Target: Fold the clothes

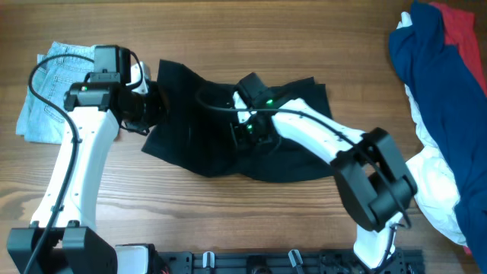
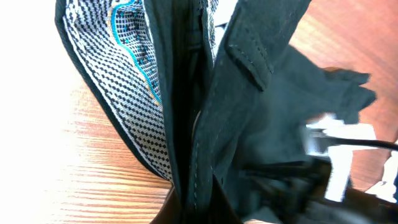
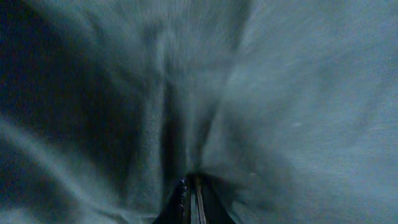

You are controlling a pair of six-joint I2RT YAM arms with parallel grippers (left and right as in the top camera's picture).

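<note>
A large black garment (image 1: pixel 198 148) lies crumpled across the middle of the table. My left gripper (image 1: pixel 148 106) is shut on its left edge; the left wrist view shows the black cloth (image 2: pixel 249 124) with a checked lining (image 2: pixel 118 81) pinched between the fingers (image 2: pixel 196 208). My right gripper (image 1: pixel 247 125) is shut on a fold near the garment's middle; the right wrist view is filled with dark fabric (image 3: pixel 280 93) running into the closed fingers (image 3: pixel 193 199). A light-blue denim piece (image 1: pixel 53 84) lies folded at the far left.
A pile of navy blue (image 1: pixel 434 68), red (image 1: pixel 463 30) and white (image 1: pixel 437 190) clothes sits at the right edge. Bare wood (image 1: pixel 228 38) lies behind the black garment. The arm bases stand at the front edge.
</note>
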